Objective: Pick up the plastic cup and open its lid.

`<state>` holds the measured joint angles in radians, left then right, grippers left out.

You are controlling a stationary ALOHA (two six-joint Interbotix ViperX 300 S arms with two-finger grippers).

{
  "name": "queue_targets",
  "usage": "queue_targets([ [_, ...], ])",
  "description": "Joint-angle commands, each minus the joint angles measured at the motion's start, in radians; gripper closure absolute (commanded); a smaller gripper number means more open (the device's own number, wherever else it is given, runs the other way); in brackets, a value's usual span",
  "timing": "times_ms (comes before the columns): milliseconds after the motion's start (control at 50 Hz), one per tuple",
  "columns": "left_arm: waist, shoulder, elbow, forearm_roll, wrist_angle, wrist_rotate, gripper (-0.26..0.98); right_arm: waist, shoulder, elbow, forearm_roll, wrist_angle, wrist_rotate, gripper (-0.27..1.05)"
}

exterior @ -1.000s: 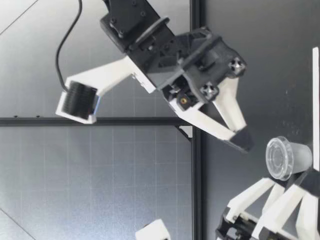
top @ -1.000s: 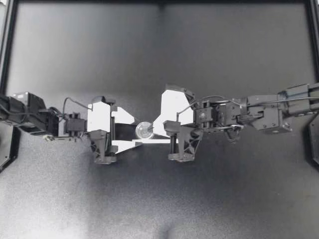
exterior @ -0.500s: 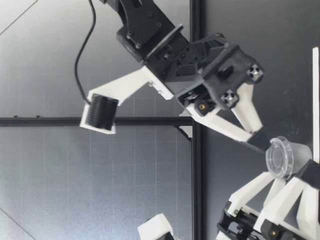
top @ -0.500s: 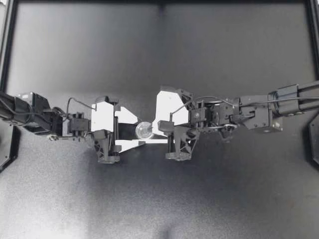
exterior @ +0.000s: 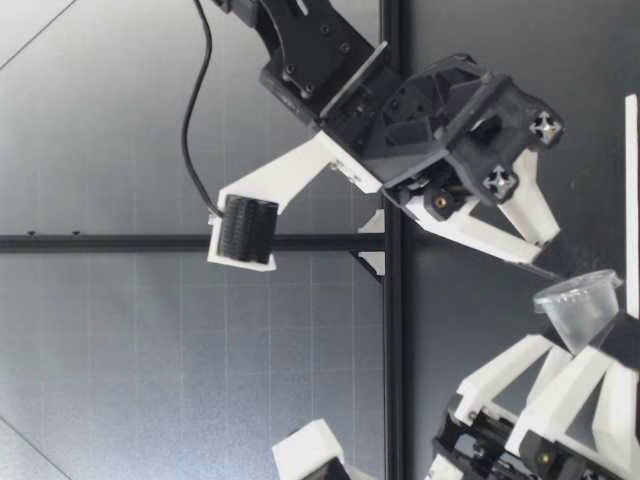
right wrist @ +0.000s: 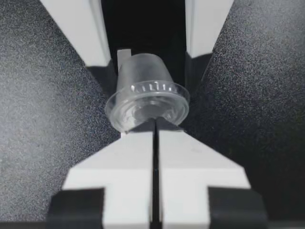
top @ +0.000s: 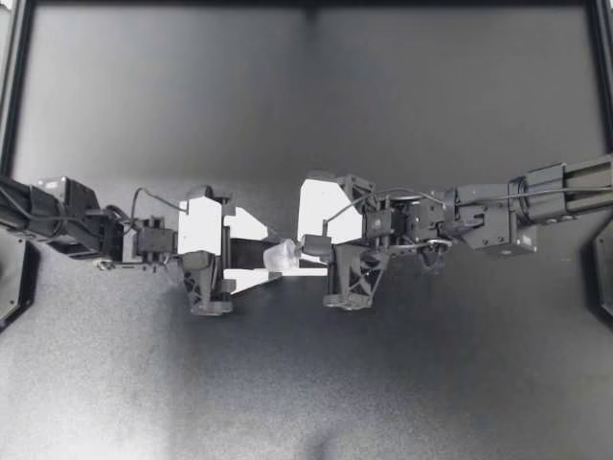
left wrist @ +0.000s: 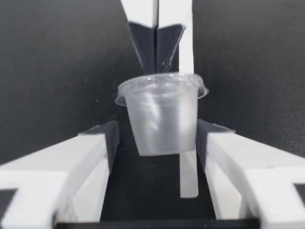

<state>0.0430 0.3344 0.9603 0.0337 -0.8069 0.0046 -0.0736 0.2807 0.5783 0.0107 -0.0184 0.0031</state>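
The big black table [top: 306,96] fills the whole top view. My left arm [top: 57,225] comes in from the middle left of the frame. My right arm [top: 517,216] comes in from the middle right. They meet a little left of the middle.

My left gripper [top: 278,257] has its jaws open around the small clear plastic cup [top: 283,256]. The cup sits between its two white fingers [left wrist: 57,162]. In the low view the cup [exterior: 580,305] leans over toward my right gripper and is still on the table.

My right gripper [top: 305,251] has its jaws pressed tight together. They seem to press on the edge of the thin clear lid [right wrist: 147,107].

So the picking up is not done yet. The lid is still on the cup. I think what is left is to pick up the cup and pull the lid off.
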Motion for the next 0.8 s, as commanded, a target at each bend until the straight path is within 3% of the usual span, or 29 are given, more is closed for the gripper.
queue_targets([
  [0, 0.003, -0.021, -0.023, 0.005, 0.011, -0.002, 0.18, -0.008, -0.014, -0.017, 0.002, -0.005, 0.003, 0.98],
  [340, 0.003, -0.012, -0.049, 0.008, 0.052, -0.002, 0.21, -0.008, -0.012, -0.018, 0.002, -0.005, 0.003, 0.98],
  [640, 0.003, -0.015, -0.051, 0.008, 0.069, -0.003, 0.51, -0.008, -0.011, -0.017, 0.002, -0.009, 0.002, 0.98],
  [780, 0.003, -0.02, -0.048, 0.008, 0.064, -0.008, 0.56, -0.008, -0.048, -0.005, 0.003, -0.012, 0.002, 0.98],
])
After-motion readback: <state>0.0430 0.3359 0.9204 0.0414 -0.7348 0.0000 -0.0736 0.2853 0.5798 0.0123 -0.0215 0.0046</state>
